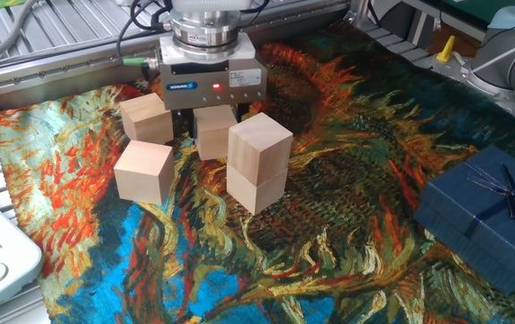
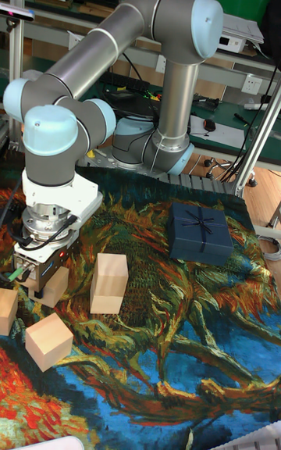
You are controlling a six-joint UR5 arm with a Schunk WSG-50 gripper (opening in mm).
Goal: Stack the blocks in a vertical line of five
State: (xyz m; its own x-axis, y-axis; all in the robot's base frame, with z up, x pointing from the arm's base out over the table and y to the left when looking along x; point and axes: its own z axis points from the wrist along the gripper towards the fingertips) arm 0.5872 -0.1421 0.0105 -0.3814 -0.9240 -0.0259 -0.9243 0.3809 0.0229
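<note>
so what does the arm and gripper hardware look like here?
Arm: silver-grey tubes with pale blue joint caps. Gripper: boxy grey body with a blue label, a lit red LED and a round metal flange on top. Black cables and a green-ended cable run to it.

The UR5 arm (image 2: 117, 36) arched up from its base, bent over and dropped its wrist straight down. The gripper (image 1: 211, 126) pointed vertically downward, low over the surface — its fingers were mostly hidden, so their spacing could not be judged.
</note>
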